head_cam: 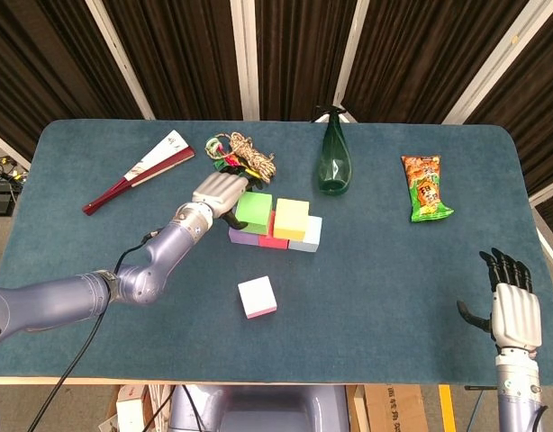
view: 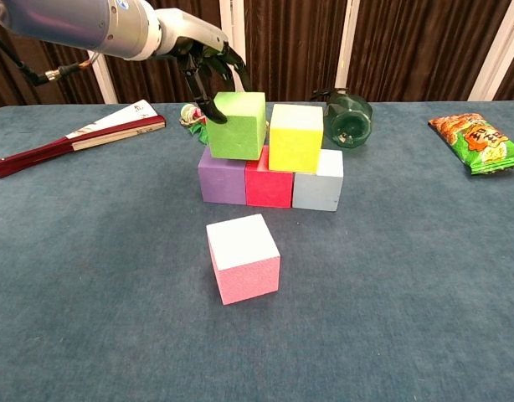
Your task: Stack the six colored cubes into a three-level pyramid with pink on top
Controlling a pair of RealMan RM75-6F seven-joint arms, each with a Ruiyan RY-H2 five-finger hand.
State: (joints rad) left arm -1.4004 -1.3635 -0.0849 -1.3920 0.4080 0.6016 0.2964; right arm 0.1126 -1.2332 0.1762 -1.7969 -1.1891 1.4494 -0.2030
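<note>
A purple cube (view: 222, 180), a red cube (view: 268, 187) and a pale blue cube (view: 318, 186) stand in a row. On the row's right part sits a yellow cube (view: 295, 136). My left hand (view: 203, 59) grips a green cube (view: 236, 124) from behind, over the purple and red cubes and close beside the yellow one. In the head view the left hand (head_cam: 218, 192) and green cube (head_cam: 253, 209) show too. A pink cube (view: 243, 257) with a white top lies alone in front. My right hand (head_cam: 512, 306) hangs open at the table's near right edge.
A folded fan (head_cam: 140, 170) lies at the back left. A bundle of rope (head_cam: 243, 155) sits behind the cubes. A green bottle (head_cam: 333, 158) lies behind the yellow cube, and a snack bag (head_cam: 426, 187) is at the right.
</note>
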